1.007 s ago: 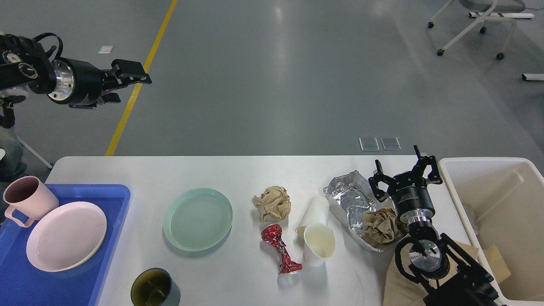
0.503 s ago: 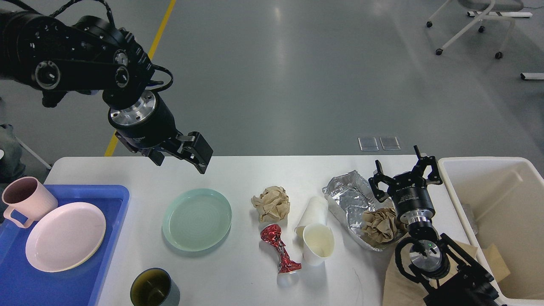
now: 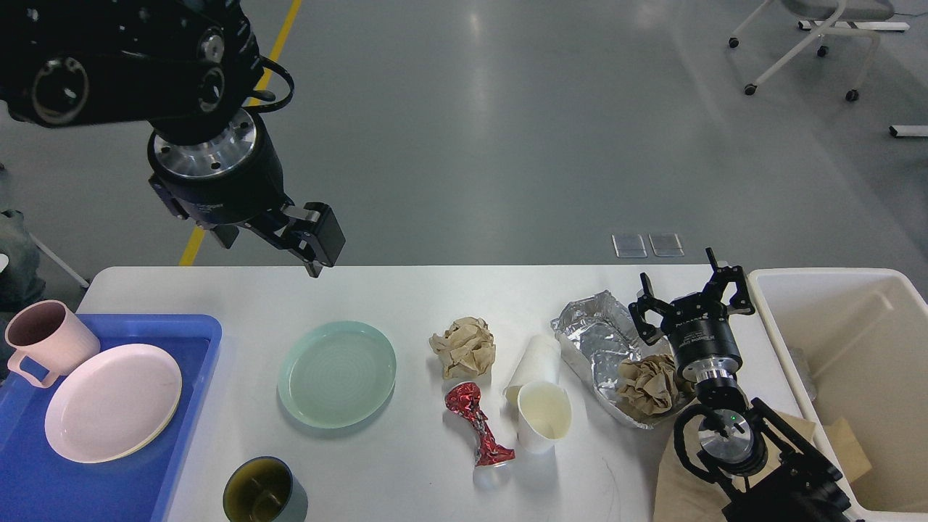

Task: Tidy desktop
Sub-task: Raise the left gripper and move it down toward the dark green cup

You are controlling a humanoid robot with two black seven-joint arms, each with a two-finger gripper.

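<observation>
The white tabletop (image 3: 406,297) fills the lower part of the head view, its far edge running across the middle of the picture. The left gripper (image 3: 319,243) hangs above the far left part of it, pointing down and to the right, holding nothing; its jaws are wide open. The right gripper (image 3: 689,297) stands over the right side, its jaws spread wide and empty, just above a crumpled foil tray (image 3: 598,337) that holds a brown paper wad (image 3: 649,384). To the right, touching the tabletop's edge, is a cream bin (image 3: 863,290). At the left a blue tray (image 3: 196,341) carries a pink plate (image 3: 112,402) and a pink mug (image 3: 47,341), the mug at the plate's far left. A green plate (image 3: 337,373) lies on the bare tabletop, right of the tray and below the left gripper. Near the middle sit a second paper wad (image 3: 464,346), a crushed red can (image 3: 478,428) just in front of it, and two white paper cups: one on its side (image 3: 536,362), one with its mouth toward the camera (image 3: 544,417), touching each other. A dark green cup (image 3: 261,493) stands at the near edge, below the green plate. Brown paper (image 3: 681,486) lies under the right arm.
</observation>
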